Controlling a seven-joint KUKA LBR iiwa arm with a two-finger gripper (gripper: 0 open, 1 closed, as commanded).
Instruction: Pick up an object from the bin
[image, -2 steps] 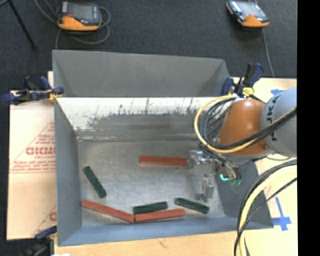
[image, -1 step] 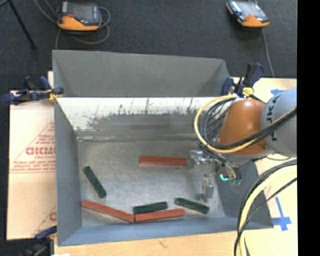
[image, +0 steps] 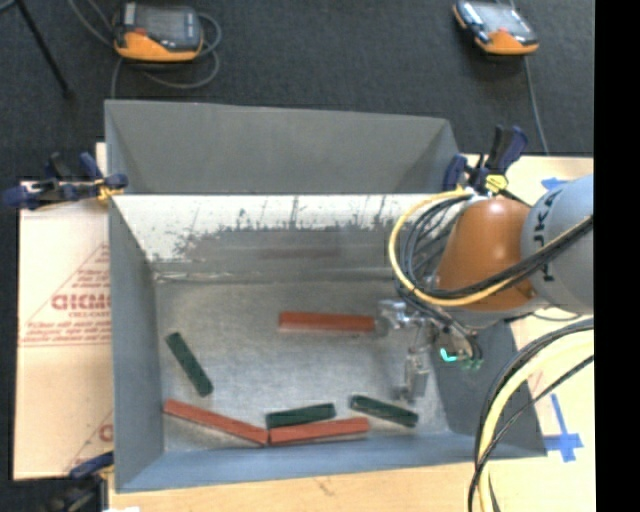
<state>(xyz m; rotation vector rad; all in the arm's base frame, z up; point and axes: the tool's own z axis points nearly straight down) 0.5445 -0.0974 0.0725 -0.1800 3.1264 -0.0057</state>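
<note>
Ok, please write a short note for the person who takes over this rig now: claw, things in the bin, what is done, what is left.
Claw: low at the right of the bin, between the right end of an orange-red bar and a short dark green bar.
A left green bar lies apart; a row of three bars lies along the front wall.
Done: no bar lifted.
Left: grasp one, lift it out.

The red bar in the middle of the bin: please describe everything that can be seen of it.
The red bar is a long, thin, straight strip, brownish red and matte. It lies flat on the bin floor, nearly level across the view, apart from the other bars. Its right end reaches the gripper; whether they touch cannot be told.
</note>
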